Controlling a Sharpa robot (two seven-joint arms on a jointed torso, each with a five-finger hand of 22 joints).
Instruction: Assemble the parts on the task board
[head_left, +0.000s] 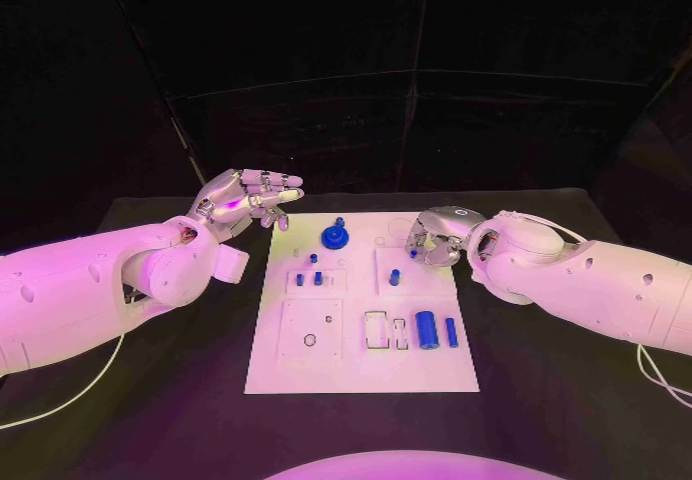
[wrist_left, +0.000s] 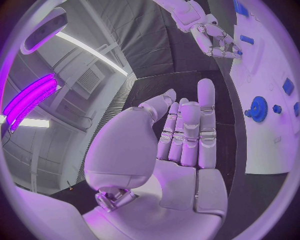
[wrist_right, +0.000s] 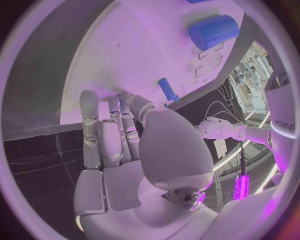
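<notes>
1. Two hazards noted. Right hand (head_left: 437, 236), fingers curled low over the task board (head_left: 361, 372) far right corner; whether it holds a part, I cannot tell. Slipping could knock the nearby peg (head_left: 394, 277).
2. Left hand (head_left: 245, 200) hovers off the board, fingers close together, empty; sweeping inward could strike the blue gear (head_left: 335, 236).

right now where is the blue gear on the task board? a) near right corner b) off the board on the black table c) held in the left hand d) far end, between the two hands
d: the blue gear sits at the far end of the task board, between the left hand and the right hand.
</notes>
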